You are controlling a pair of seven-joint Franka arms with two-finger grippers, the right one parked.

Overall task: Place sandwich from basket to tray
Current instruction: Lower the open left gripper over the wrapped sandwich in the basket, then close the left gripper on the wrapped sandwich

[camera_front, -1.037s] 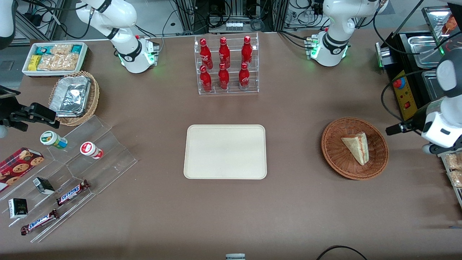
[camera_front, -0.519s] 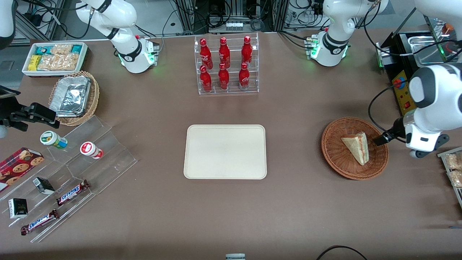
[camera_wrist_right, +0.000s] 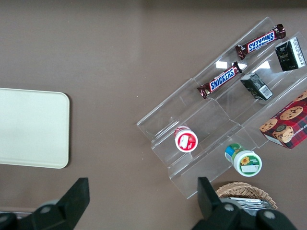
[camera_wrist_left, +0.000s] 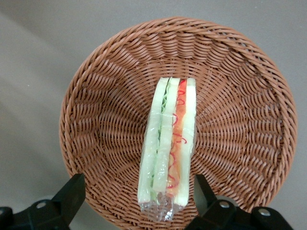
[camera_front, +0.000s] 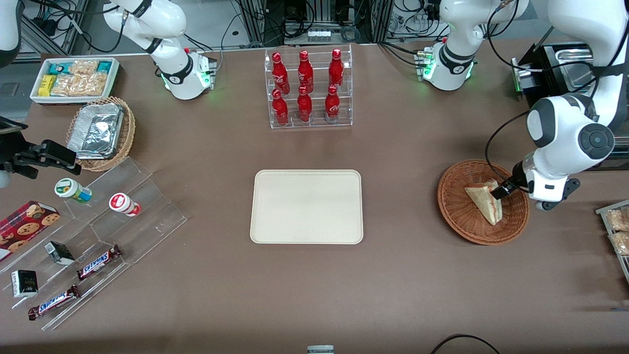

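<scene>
In the front view the left arm has swung in from the working arm's end of the table over the last second, and its gripper [camera_front: 502,191] now hangs over the reddish-brown wicker basket [camera_front: 459,216], at the edge of the sandwich [camera_front: 484,199] that lies nearest the working arm's end. A moment ago it was only at the basket's rim, and before that well clear of it. That reads as the approach nearly done and the grasp about to begin; nothing has been lifted, since the wedge lies in the bowl of the basket and the cream tray [camera_front: 306,206], well apart toward the middle of the table, carries nothing. From this view the dark fingertips seem to sit just at the wedge's edge, and whether they touch it cannot be told. In the left wrist view the sandwich [camera_wrist_left: 168,148] stands on edge in the basket [camera_wrist_left: 96,110], its wrapped cut face up, showing green and red-orange filling stripes between the pale bread. The gripper [camera_wrist_left: 136,196] has its jaws set wide apart, one finger [camera_wrist_left: 72,191] on each flank of the wedge with basket weave visible in both gaps, so they hold nothing and press on nothing. The wedge lies off centre between them, close to the right-hand finger, but this still looks like a fair line-up for closing across the bread faces.
</scene>
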